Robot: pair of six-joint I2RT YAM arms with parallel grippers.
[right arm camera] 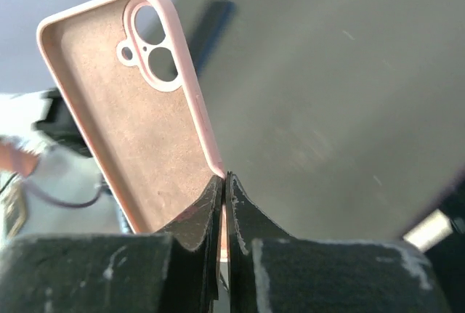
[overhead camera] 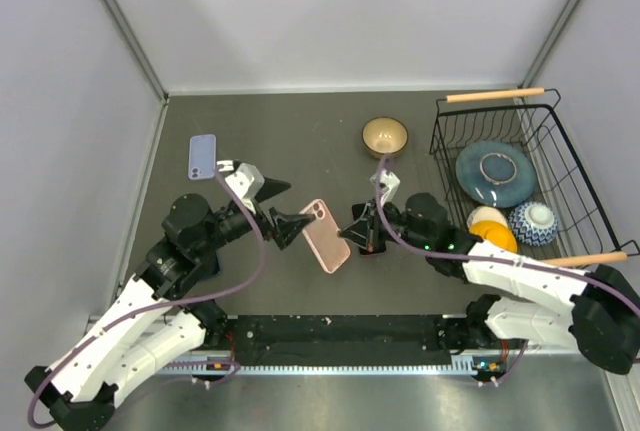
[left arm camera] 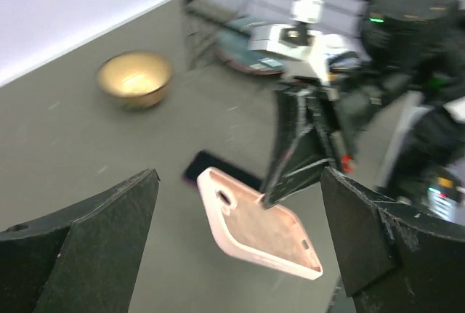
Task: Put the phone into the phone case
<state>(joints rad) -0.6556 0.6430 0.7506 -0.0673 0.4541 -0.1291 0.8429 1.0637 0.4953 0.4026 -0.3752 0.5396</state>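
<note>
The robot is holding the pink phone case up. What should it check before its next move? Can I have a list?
1. Right end effector shut on the edge of the pink case: ok.
2. Left end effector open and holding nothing: ok.
3. Hollow side of the case empty, ready for a phone: ok.
4. Phone held by an end effector: not ok. It lies flat on the table, apart from both.
5. Grip firm enough for pressing a phone in: cannot tell. Only a thin edge is pinched.
</note>
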